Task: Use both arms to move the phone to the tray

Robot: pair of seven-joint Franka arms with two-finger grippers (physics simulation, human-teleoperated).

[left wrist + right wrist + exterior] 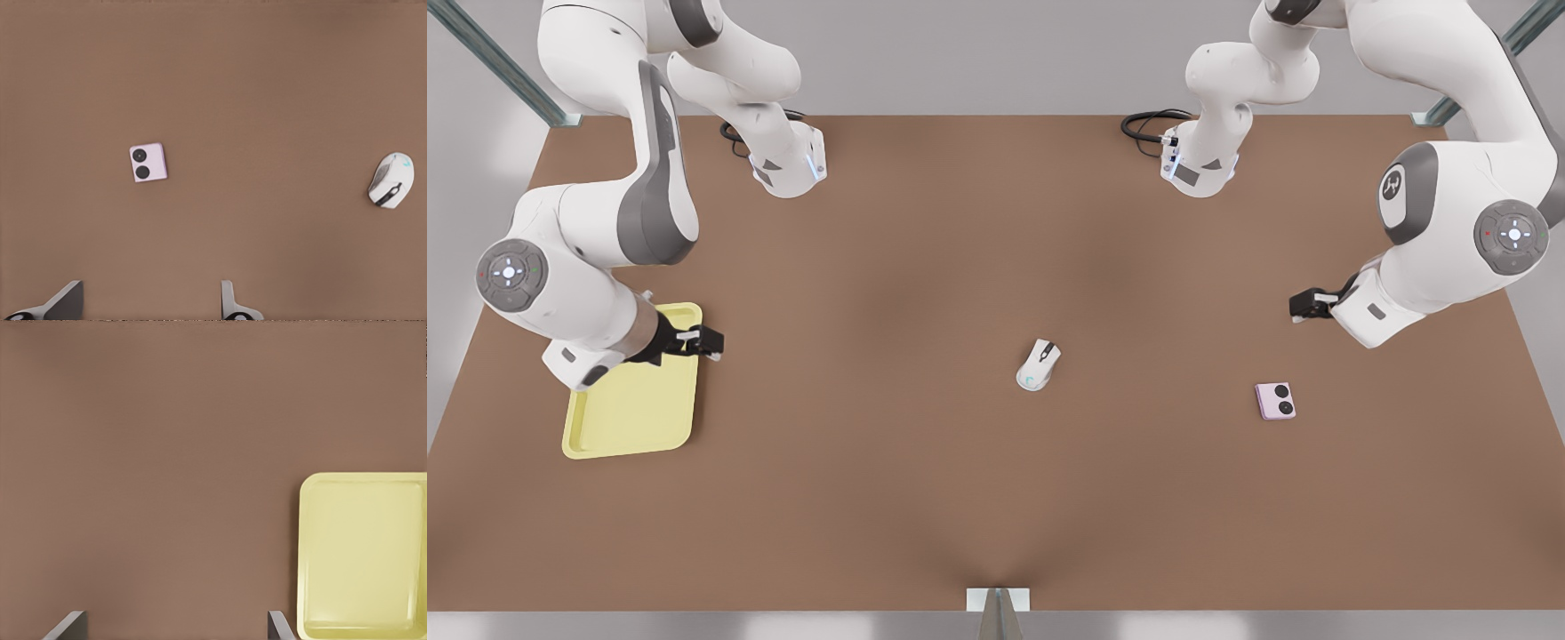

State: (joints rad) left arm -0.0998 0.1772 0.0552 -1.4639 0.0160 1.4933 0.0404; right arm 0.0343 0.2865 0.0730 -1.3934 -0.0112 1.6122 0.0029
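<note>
While the phone lies flat on the table, the left gripper hovers near it, fingers spread, the nearer claw. Well away from the phone, the right gripper waits released over the tray.

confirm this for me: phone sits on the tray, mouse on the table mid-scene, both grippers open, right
Not quite. The phone lies on the bare table, far from the tray, as the front view shows. The mouse is mid-table, and the left gripper and right gripper are open.
</note>
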